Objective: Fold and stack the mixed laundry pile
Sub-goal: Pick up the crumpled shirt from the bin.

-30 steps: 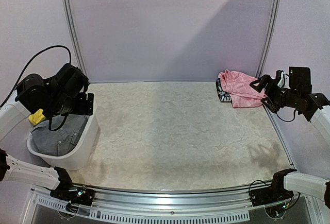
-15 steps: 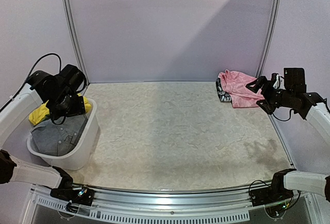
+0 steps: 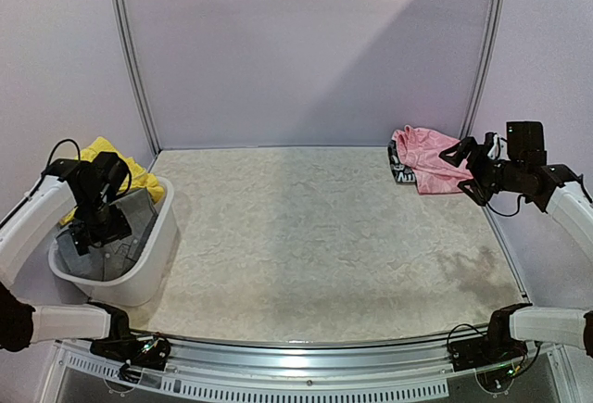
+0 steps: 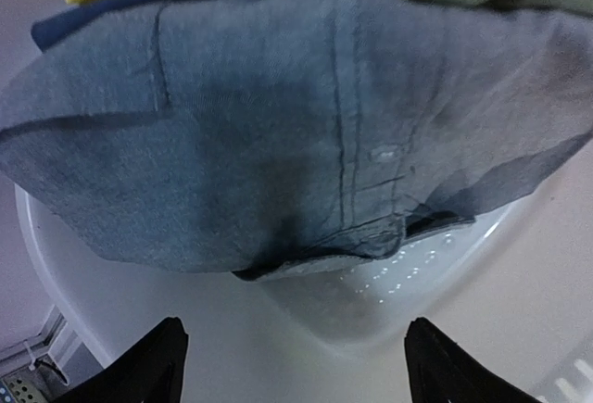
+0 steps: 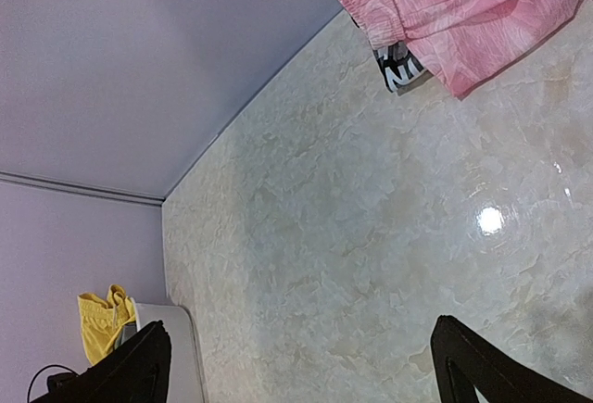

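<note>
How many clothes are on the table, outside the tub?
2: a pink piece at the far right, a black-and-white item tucked under it; others may hide beneath.

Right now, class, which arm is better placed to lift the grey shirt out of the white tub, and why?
Left. The left gripper hangs open directly above the grey shirt in the white tub. The right gripper, also open, is across the table beside the pink garment.

The left hand (image 3: 90,229) points steeply down from a bent arm, fingers spread wide. The right hand (image 3: 460,170) is held level, aimed leftward, fingers even wider, gripping nothing.
</note>
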